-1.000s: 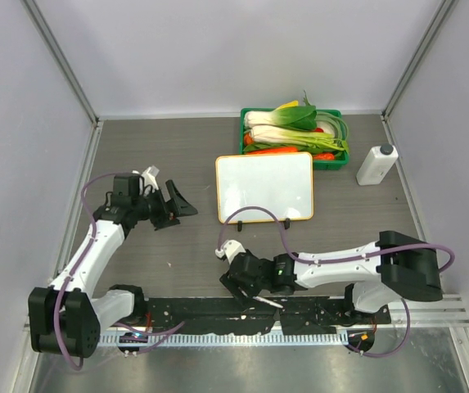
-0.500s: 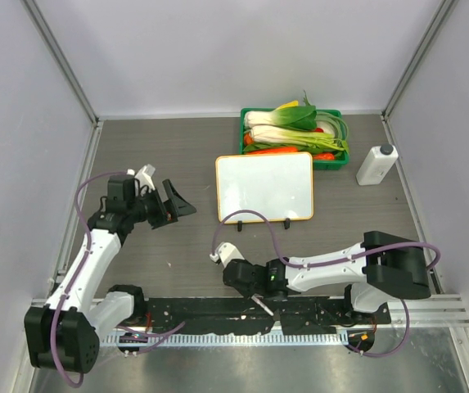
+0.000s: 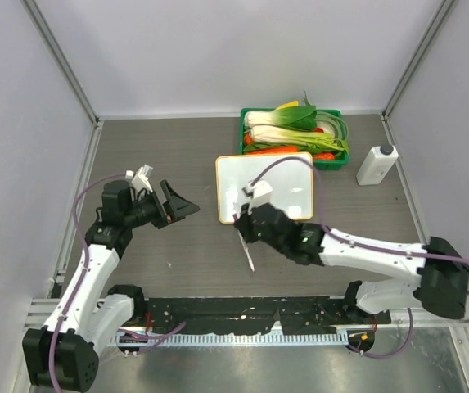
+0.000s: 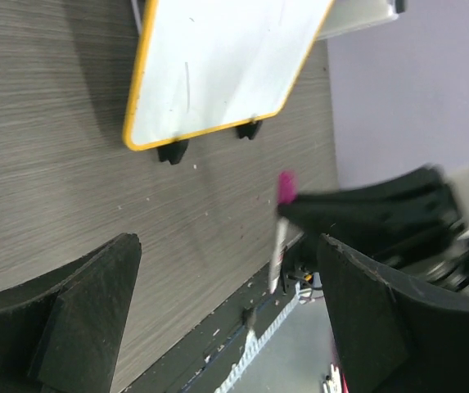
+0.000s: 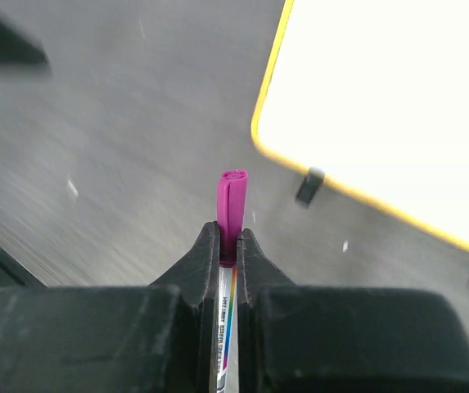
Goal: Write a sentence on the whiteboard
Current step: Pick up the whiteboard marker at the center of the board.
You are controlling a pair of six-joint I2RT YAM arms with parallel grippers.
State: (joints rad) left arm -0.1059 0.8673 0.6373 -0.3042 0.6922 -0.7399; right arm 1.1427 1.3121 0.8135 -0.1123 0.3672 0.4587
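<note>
Top external | right tool (image 3: 245,232) clamping marker (image 3: 250,255), moved up to whiteboard (image 3: 287,182) | left tool (image 3: 181,205) spread

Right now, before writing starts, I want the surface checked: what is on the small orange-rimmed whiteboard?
No writing shows on the small orange-rimmed whiteboard, only faint grey streaks. From above, the right arm covers part of its near edge; the left wrist view shows that edge bare.
</note>
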